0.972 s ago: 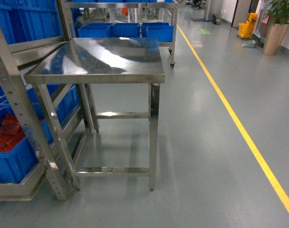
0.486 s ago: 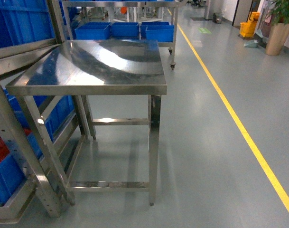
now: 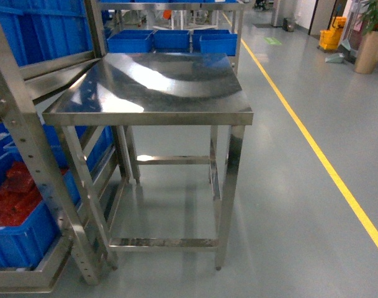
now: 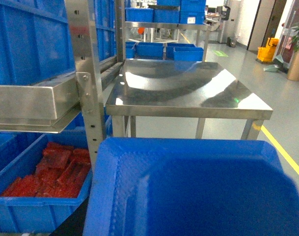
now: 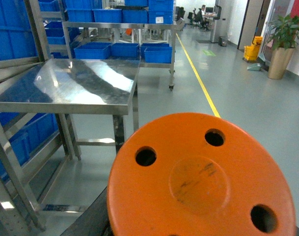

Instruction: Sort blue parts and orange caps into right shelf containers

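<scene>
A: Which step is this?

B: Driving into place, I judge; no sorting is under way. Nearest the left wrist camera sits a blue tub (image 4: 193,189), filling the bottom of that view. Nearest the right wrist camera is an orange cap with holes (image 5: 201,179). Neither pincer shows in any view, so I cannot tell whether they are apart or together.

A: And the task's own things?

B: One small orange cap in sight, held in the right pincer. Low on the left rack (image 3: 24,149), a blue crate (image 3: 18,233) holds red parts (image 3: 12,202). Beyond it stands the steel worktop (image 3: 157,87), nothing on it, its left edge against the rack. Farther back, three blue crates (image 3: 173,41) sit in a row on another shelf.

A: What does the next move call for?

B: Probably squaring the base to the worktop's near edge and stopping, then bringing an arm into view.

A: Any change from a moment ago?

B: Yes. The worktop has slid rightward in the head view, and more of the crate of red parts shows at lower left, so the base is turning or shifting left.
</scene>
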